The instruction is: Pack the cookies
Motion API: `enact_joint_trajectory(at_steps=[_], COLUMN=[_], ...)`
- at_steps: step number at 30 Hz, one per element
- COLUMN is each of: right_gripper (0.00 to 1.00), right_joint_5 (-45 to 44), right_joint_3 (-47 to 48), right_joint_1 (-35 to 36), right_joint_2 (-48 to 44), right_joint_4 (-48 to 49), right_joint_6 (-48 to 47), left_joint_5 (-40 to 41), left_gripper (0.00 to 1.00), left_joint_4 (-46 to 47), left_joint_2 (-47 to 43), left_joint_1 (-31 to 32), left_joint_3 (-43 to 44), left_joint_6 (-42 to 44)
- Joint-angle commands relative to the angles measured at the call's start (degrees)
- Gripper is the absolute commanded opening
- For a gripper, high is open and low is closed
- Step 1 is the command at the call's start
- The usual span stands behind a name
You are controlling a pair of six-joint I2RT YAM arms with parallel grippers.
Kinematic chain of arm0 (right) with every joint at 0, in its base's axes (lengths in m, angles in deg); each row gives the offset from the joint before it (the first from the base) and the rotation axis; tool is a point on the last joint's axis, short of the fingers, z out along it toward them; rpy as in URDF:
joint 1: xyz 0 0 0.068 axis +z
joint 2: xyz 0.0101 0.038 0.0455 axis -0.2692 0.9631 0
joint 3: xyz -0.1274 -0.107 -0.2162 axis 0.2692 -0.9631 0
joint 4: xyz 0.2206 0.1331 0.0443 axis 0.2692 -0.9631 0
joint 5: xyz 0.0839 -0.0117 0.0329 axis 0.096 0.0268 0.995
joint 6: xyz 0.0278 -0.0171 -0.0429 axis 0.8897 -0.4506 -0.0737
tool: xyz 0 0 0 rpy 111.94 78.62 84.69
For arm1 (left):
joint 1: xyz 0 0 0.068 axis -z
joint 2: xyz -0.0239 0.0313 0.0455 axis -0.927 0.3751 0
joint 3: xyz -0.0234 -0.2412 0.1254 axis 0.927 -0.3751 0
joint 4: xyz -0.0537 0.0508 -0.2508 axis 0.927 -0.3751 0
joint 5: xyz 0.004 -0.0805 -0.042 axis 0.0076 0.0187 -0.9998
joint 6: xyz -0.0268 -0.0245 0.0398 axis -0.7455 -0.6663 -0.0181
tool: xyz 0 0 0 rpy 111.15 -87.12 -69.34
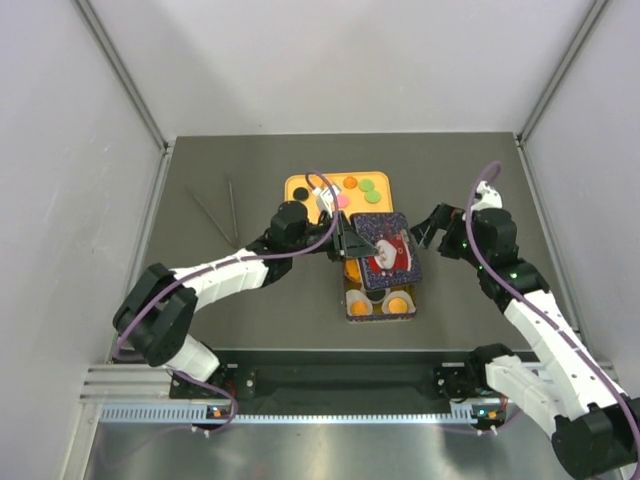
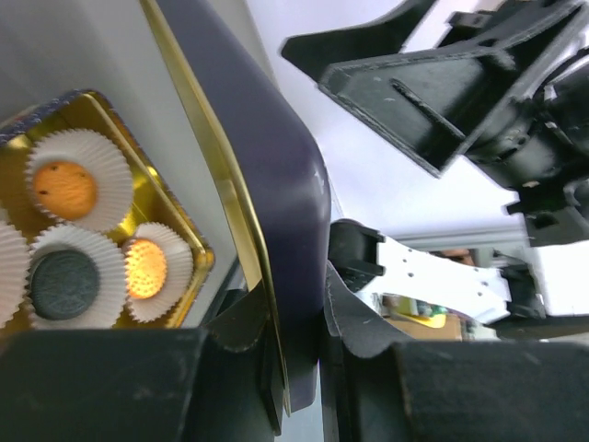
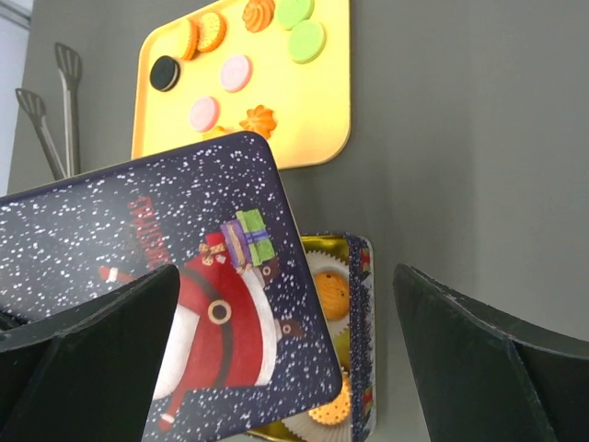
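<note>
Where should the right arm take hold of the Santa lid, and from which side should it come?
Probably best: grip the lid at its free right rim, coming from the right. The left gripper pinches the opposite rim over the tin; this thin edge faces the open right gripper.

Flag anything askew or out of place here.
The lid is askew: held by the left gripper at one edge, it hangs tilted and rotated over the tin, leaving cups uncovered. Several cookies lie unpacked on the tray.
</note>
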Motion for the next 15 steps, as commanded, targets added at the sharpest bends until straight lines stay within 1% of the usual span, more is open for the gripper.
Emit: enact_joint_trajectory(at_steps=[1, 5, 11, 15], right_gripper=[1.00, 1.00, 1.00, 1.00], right_joint_5=[-1.6, -1.4, 1.2, 2.3], right_joint_3=[-1.8, -4.2, -8.9, -10.9], right_joint_1=[0.9, 1.2, 1.2, 1.2], right_joint_2=[0.6, 1.7, 3.1, 3.4], right_joint_4=[6.8, 9.7, 15.9, 18.4], right_joint_6=[-0.2, -0.5, 0.4, 0.9], left_joint_5=[-4.8, -6.4, -7.2, -9.0], left_gripper=[0.00, 0.00, 0.00, 0.00], left_joint_4=[15.2, 20.6, 20.1, 20.6], left_joint_2=[1.3, 3.5, 4.7, 6.4], left_joint_1=[-0.7, -0.9, -0.8, -0.9], left_joint_3=[-2.0, -4.5, -5.9, -6.3], left_joint_6=[-6.8, -10.1, -9.4, -9.7])
